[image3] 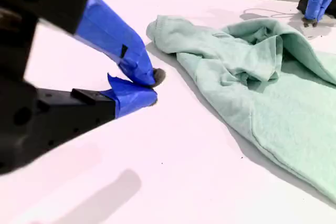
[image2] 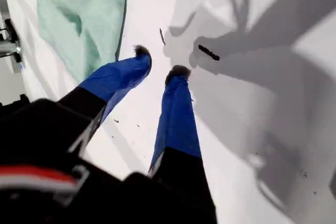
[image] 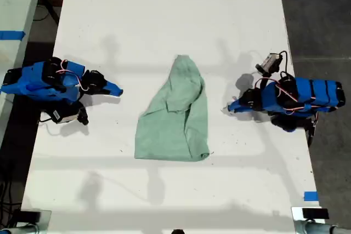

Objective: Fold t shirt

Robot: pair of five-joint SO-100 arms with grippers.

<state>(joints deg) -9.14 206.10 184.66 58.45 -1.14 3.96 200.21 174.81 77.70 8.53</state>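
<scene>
White desk (image: 164, 15), bare but for the t shirt (image: 175, 119) lying mid-desk, long axis running from narrow top down to wide hem in the exterior view. Flanked across that axis: first gripper (image2: 159, 61) nearer, tips slightly spread, empty; second gripper (image3: 152, 87) farther off, tips pressed together on nothing. Both clear of cloth.

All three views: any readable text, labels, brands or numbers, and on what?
None readable in any view.
T shirt: plain, no print or tag showing.
Table: only specks and shadows.
Blue tape at the table edge: blank.
My first gripper and second gripper: no markings.
</scene>
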